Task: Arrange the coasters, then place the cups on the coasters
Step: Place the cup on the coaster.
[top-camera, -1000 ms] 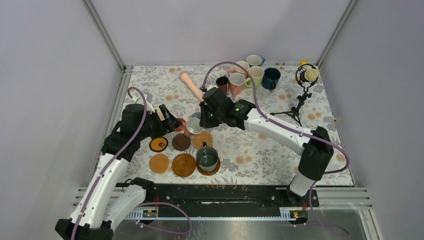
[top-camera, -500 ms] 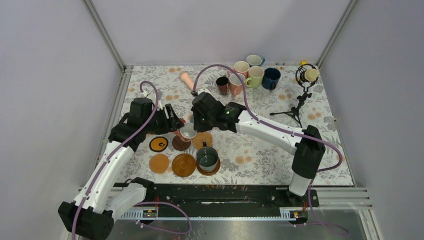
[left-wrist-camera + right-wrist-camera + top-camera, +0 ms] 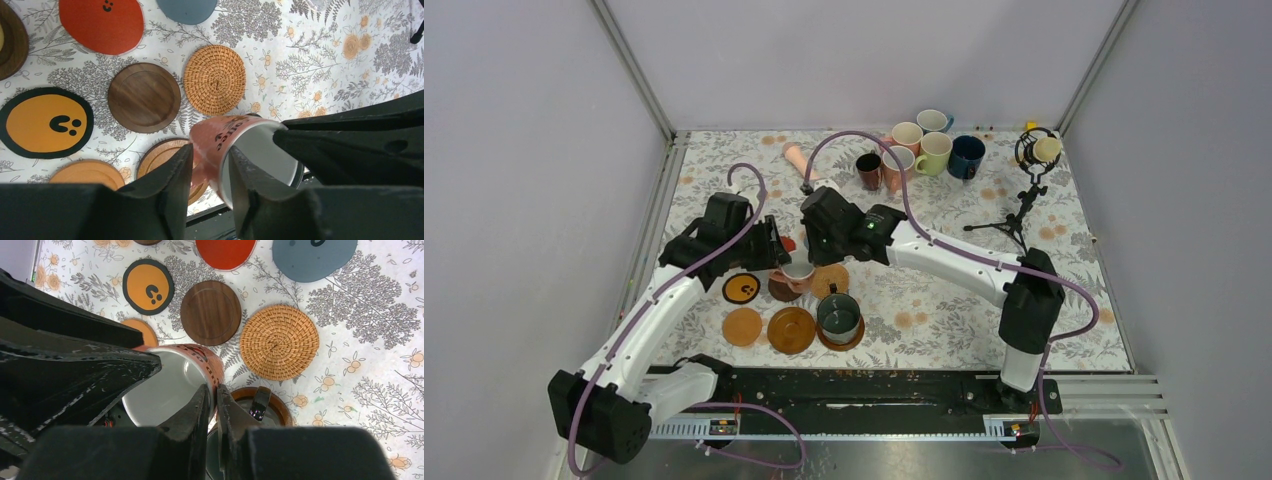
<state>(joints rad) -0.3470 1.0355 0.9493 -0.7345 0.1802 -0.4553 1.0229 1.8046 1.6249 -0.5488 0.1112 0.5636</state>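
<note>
Evidently both grippers were at the same salmon-pink mug [image 3: 172, 382]. The right gripper [image 3: 212, 390] pinched the mug's wall at the rim. One finger was inside the white bowl and the other against the lettered outside, pressed nearly together with only the ceramic between them. The left gripper [image 3: 210, 150] straddled another part of the rim. One finger [image 3: 172, 175] sat outside by the handle, the other [image 3: 247, 190] reached over the mouth, and pink ceramic filled the gap. Whether those fingers pressed on it could not be told. The mug sat tilted between the two pairs of fingers, its mouth turned up toward the wrists.

Just beyond the right fingertips lay the walnut coaster [image 3: 210, 312], with the woven rattan coaster [image 3: 279, 342] beside it on the outer finger's side. Farther past the tips were the smiley coaster [image 3: 148, 286], black with a yellow face, the red coaster [image 3: 225, 250] and the grey-blue coaster [image 3: 314, 255]. An orange wood coaster [image 3: 145, 330] showed beside the held mug's wall. Behind the right fingers, on the wrist side, the dark green mug [image 3: 838, 316] stood on a brown coaster [image 3: 842, 346]. Well away from both grippers, at the far edge of the floral tablecloth [image 3: 944, 300], the remaining mugs [image 3: 919, 150] stood bunched together near the tripod microphone [image 3: 1029, 170].
</note>
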